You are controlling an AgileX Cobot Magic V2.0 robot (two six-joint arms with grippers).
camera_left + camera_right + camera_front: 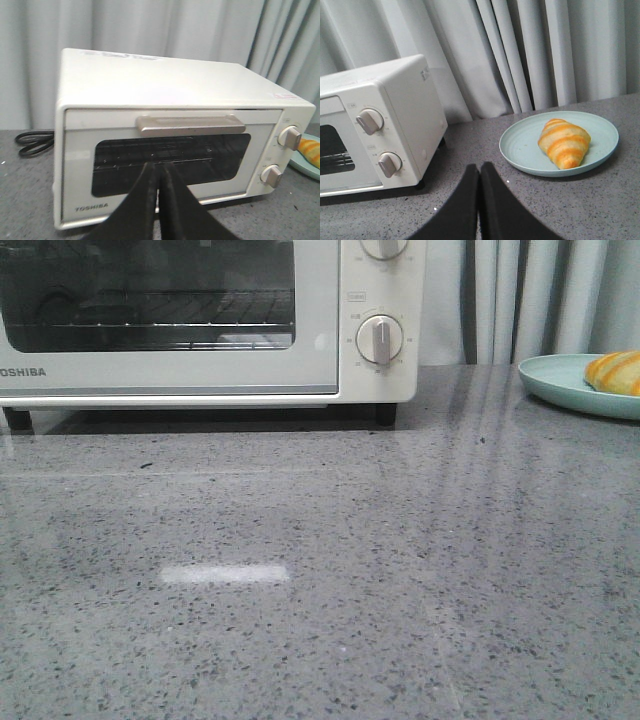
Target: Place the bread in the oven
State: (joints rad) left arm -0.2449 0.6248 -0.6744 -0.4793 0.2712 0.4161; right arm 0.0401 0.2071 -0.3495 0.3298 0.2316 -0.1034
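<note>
The bread (pixel 565 142) is an orange croissant with cream stripes lying on a pale green plate (pixel 520 145); it also shows at the far right of the front view (pixel 614 372). The cream-white TOSHIBA oven (pixel 165 100) stands at the back left with its glass door closed; it fills the top left of the front view (pixel 200 370). My left gripper (pixel 158 167) is shut and empty, in front of the oven door. My right gripper (pixel 479 169) is shut and empty, over the counter between the oven (pixel 395 100) and the plate.
The oven door has a silver handle (pixel 189 124) along its top and two round dials (pixel 272 176) on the right. A black power cord (pixel 32 142) lies left of the oven. Grey curtains (pixel 530 50) hang behind the speckled grey counter (pixel 320 580).
</note>
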